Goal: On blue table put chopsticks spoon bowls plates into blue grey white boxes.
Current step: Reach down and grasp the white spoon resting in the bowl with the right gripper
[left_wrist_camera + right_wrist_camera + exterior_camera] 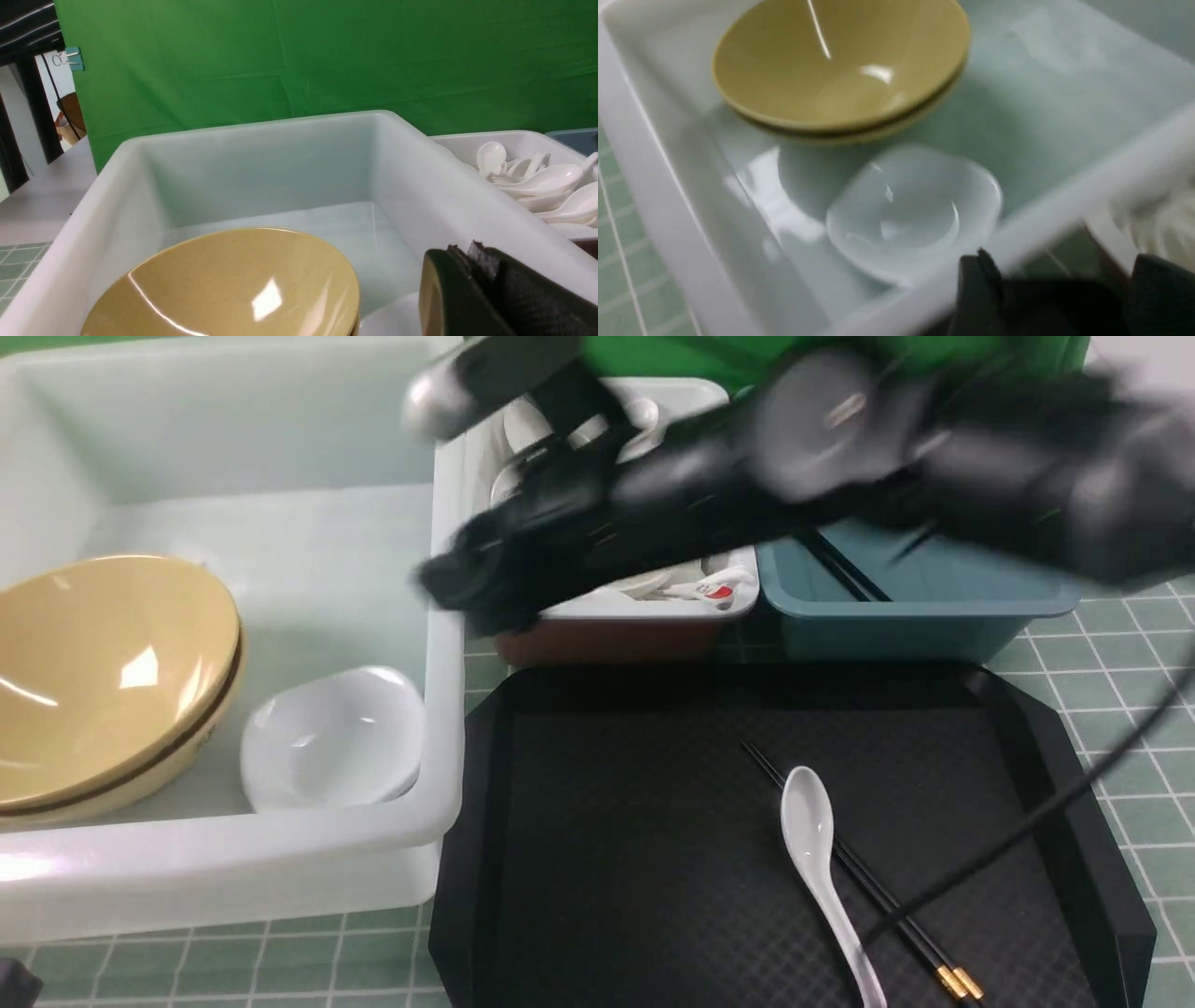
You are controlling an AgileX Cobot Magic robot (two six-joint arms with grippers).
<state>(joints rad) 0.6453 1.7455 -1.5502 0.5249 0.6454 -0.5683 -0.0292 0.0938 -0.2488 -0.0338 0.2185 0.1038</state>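
Observation:
Two stacked tan bowls (103,681) and a white plate (331,737) lie in the large translucent white box (448,644). A white spoon (822,868) and black chopsticks (868,887) lie side by side on the black tray. My right gripper (1064,280) is open and empty, blurred by motion. It hangs over the big box's right wall (1064,214), just past the plate (915,210). In the front view the right gripper (462,579) is a dark blur. My left gripper (467,254) is shut on nothing, high by the bowls (224,284).
The small white box (653,607) holds several white spoons (551,179). The blue-grey box (924,607) beside it has dark sticks inside. The black tray (653,859) sits on the gridded table (1102,681). A black cable (1074,793) crosses the tray's right side.

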